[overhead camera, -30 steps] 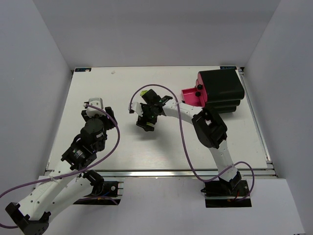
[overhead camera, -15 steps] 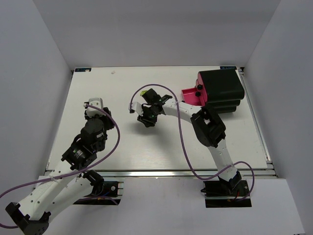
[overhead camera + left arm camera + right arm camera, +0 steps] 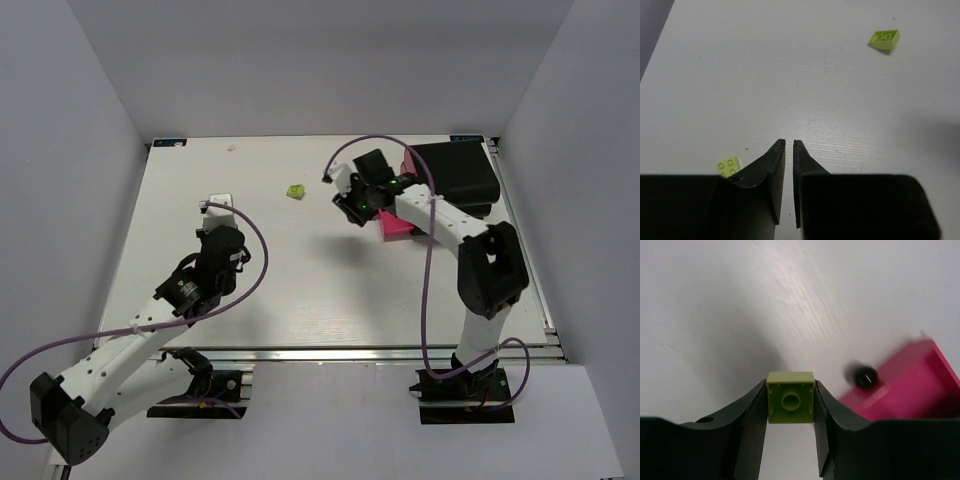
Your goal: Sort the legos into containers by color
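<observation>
top view: the white desk [image 3: 300, 290] carries a stack of black containers [image 3: 455, 175] at 2 o'clock from its centre. one magenta-fronted drawer [image 3: 397, 224] is pulled out of the stack toward the middle of the desk. the right arm [image 3: 450, 222] reaches toward 11 o'clock, with its jaws above the desk just beside the open drawer's front. a loose lime lego [image 3: 296, 190] lies at 11 o'clock from the desk centre, well apart from both arms. the left arm [image 3: 190, 285] ends at 10 o'clock from the centre.

right wrist view: the right jaws pinch a lime lego brick [image 3: 790, 402] between both fingertips [image 3: 759, 400], its hollow underside facing the camera. the magenta drawer [image 3: 920, 385] lies at 3 o'clock from the brick. its round dark knob [image 3: 863, 376] sits between 2 and 3 o'clock from the brick, near it but apart.

left wrist view: the left jaws are pressed almost together, with only a sliver of gap and nothing between them. a second loose lime brick [image 3: 728, 166] lies on the desk at 8 o'clock from the tips, just beside the outer face of one finger [image 3: 771, 165]. the first loose brick [image 3: 884, 39] lies between 1 and 2 o'clock, well apart.
</observation>
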### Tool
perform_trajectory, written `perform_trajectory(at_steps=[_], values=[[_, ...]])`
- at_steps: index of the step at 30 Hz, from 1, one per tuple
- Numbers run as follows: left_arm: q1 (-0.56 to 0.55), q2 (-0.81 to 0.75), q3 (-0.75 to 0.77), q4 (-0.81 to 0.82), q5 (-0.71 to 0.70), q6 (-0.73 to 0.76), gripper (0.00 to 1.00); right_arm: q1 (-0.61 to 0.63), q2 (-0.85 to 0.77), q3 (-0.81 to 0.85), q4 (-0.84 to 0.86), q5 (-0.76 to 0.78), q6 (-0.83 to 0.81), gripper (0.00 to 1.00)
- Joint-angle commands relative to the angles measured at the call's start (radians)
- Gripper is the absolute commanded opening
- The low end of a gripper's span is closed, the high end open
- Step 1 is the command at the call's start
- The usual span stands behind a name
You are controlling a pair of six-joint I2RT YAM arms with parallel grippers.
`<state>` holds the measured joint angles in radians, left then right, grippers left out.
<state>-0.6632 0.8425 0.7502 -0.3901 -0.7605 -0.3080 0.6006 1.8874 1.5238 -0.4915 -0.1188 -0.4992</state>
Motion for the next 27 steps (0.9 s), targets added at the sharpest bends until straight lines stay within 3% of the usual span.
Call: perform_trajectory(at_steps=[1,4,16,22,26,27], values=[[0.017,0.065,0.057,-0.059,0.003,-0.055,0.23,-0.062,-0.088,-0.088,0.071,0.114,0.059,0.00],[0.039,0.098,0.066,-0.069,0.032,-0.069,0.26,-0.085,-0.100,-0.119,0.111,0.221,0.053,0.00],[0.059,0.118,0.060,-0.096,0.029,-0.082,0.36,-0.145,0.117,0.159,0.106,0.379,0.007,0.03],[0.059,0.144,0.074,-0.142,0.006,-0.111,0.38,-0.157,0.199,0.242,0.076,0.409,-0.042,0.20],[0.068,0.159,0.080,-0.158,0.015,-0.132,0.40,-0.159,0.222,0.263,0.051,0.393,-0.053,0.44],[0.077,0.161,0.081,-0.162,0.018,-0.138,0.40,-0.163,0.222,0.263,0.048,0.387,-0.056,0.44]])
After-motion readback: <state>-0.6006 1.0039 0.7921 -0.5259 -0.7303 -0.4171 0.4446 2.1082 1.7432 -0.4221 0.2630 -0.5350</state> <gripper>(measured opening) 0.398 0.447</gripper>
